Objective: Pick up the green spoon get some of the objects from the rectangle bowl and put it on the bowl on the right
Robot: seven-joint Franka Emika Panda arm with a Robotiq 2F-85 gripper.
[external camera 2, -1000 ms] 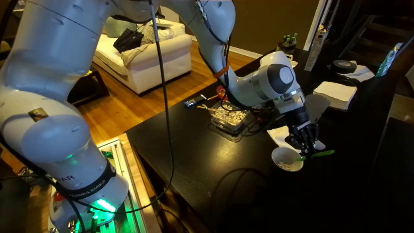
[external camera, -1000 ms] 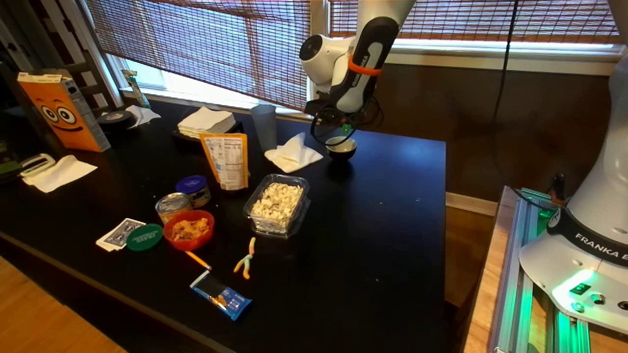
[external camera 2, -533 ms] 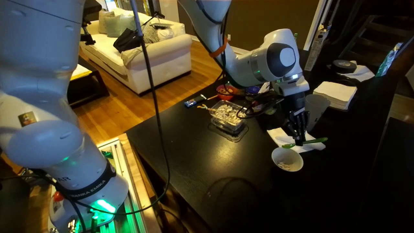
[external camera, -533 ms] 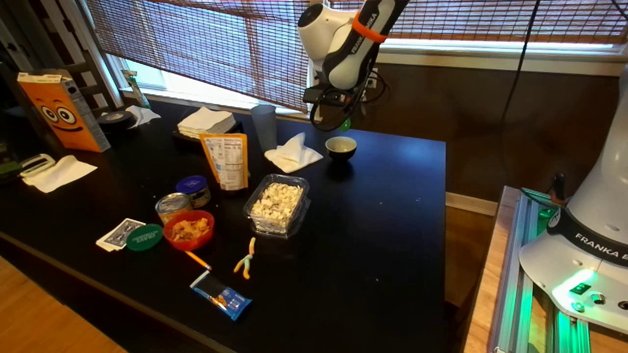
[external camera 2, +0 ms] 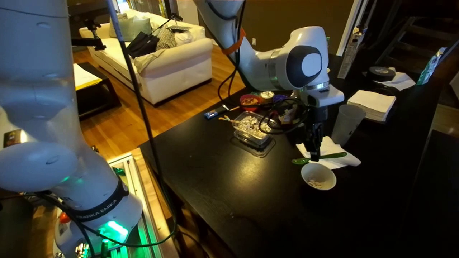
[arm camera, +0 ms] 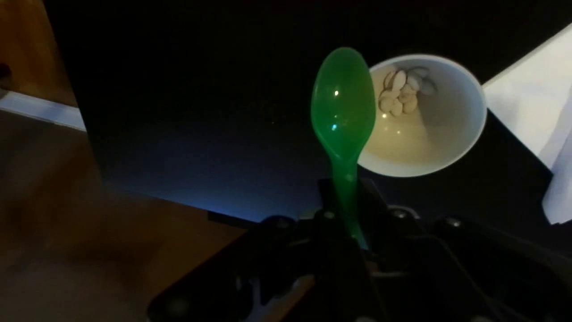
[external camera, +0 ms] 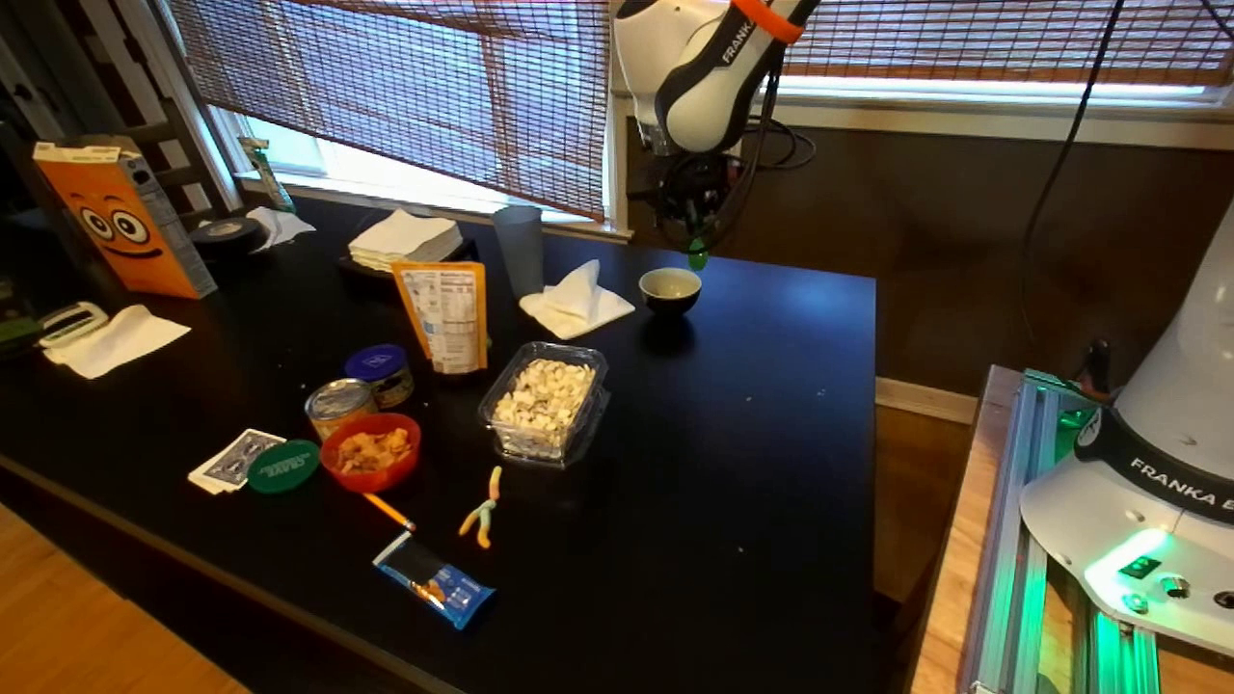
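My gripper [external camera 2: 315, 157] is shut on the handle of the green spoon [arm camera: 344, 98] and holds it above the table. In the wrist view the spoon's head looks empty and overlaps the left rim of the small bowl [arm camera: 447, 134]. Several pale flat pieces [arm camera: 397, 96] lie inside that bowl. In both exterior views the bowl [external camera: 670, 301] stands upright on the table, light inside, and in exterior view 1 it looks dark outside. The spoon [external camera 2: 300, 161] is just beyond the bowl's rim in an exterior view. The clear rectangular container [external camera: 600, 371], filled with pale pieces [external camera: 545, 400], stands apart from the gripper.
White napkin [external camera: 578, 304] and a tall cup [external camera: 521, 251] stand beside the bowl. A pouch [external camera: 445, 318], cans [external camera: 378, 371] and a red bowl [external camera: 410, 458] are near the container. Loose cables [external camera 2: 283, 123] hang from the arm. The table edge [external camera: 875, 434] is near the robot base.
My gripper has risen off the bowl and swung toward the robot base side, carrying the spoon. The spoon's head has moved from over the bowl to beside its rim.
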